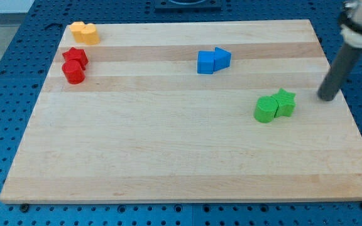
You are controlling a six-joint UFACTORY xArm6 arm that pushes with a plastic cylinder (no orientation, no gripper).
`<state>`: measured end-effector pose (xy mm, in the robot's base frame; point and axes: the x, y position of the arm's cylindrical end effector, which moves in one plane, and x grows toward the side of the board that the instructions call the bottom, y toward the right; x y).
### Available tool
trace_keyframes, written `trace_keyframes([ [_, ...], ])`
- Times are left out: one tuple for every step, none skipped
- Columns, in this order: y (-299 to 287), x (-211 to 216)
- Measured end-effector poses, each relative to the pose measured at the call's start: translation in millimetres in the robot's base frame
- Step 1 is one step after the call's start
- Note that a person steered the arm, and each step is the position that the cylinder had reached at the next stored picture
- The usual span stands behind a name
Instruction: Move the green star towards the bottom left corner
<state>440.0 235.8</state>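
The green star [286, 102] lies at the view's right on the wooden board [168, 150], touching a green round block [266, 109] on its left. My tip [326, 98] rests on the board a short way to the right of the green star, apart from it. The dark rod rises from the tip up to the view's top right corner.
A blue cube [205, 62] and a blue triangular block [222, 58] touch at the top middle. A red star [75, 56] and a red cylinder [74, 73] sit at the left. Two yellow blocks [84, 31] sit at the top left corner.
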Motion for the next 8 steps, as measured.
trace_keyframes([
  [-65.5, 29.6],
  [-125.9, 49.7],
  [-138.6, 61.7],
  [-132.1, 62.0],
  [-87.3, 60.6],
  [-46.7, 39.0],
  [-39.0, -4.5],
  [-54.2, -30.9],
])
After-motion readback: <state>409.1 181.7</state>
